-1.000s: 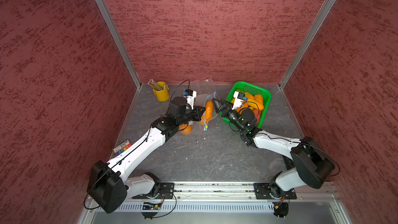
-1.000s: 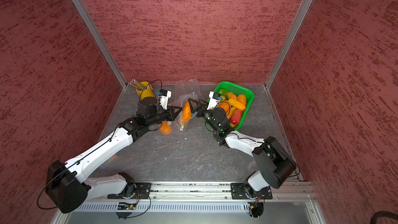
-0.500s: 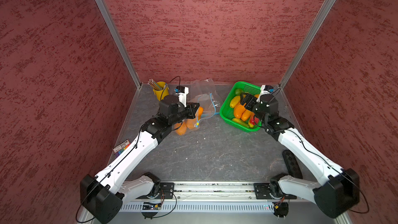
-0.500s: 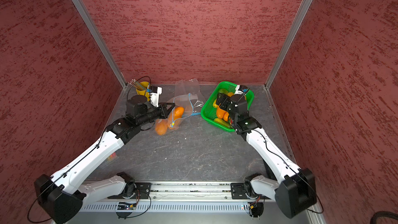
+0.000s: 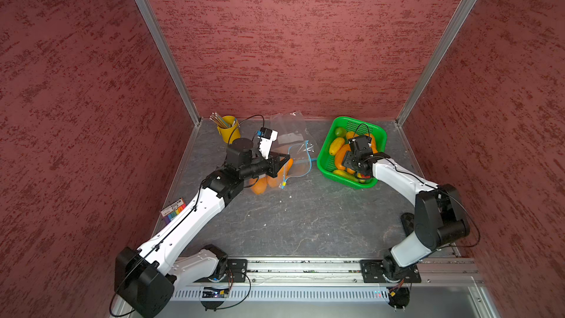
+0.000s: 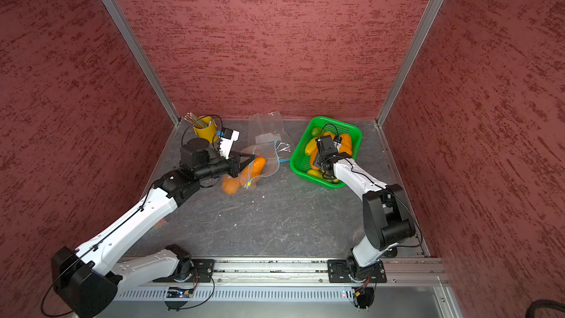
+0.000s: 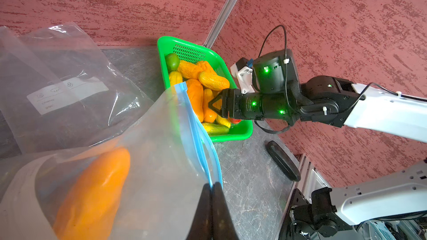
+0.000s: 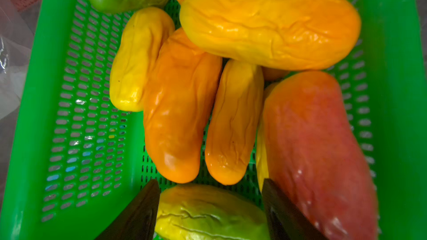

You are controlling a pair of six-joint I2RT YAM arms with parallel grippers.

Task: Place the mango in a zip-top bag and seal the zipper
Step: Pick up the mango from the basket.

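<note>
Right gripper (image 8: 209, 181) has swung from the clear blue-zippered bag (image 7: 161, 139) at 11 o'clock to the green perforated basket (image 8: 23, 135) at 1 o'clock. Its jaws bracket a wrinkled yellow-green mango (image 8: 208, 213), though I cannot tell if they grip it. Left gripper (image 7: 211, 184) pinches the bag rim. A smooth orange mango (image 7: 92, 192) lies inside, so sealing waits.

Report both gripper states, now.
Left gripper: shut on the zip-top bag, pinching its mouth.
Right gripper: open, jaws astride a yellow-green mango in the green basket.
</note>
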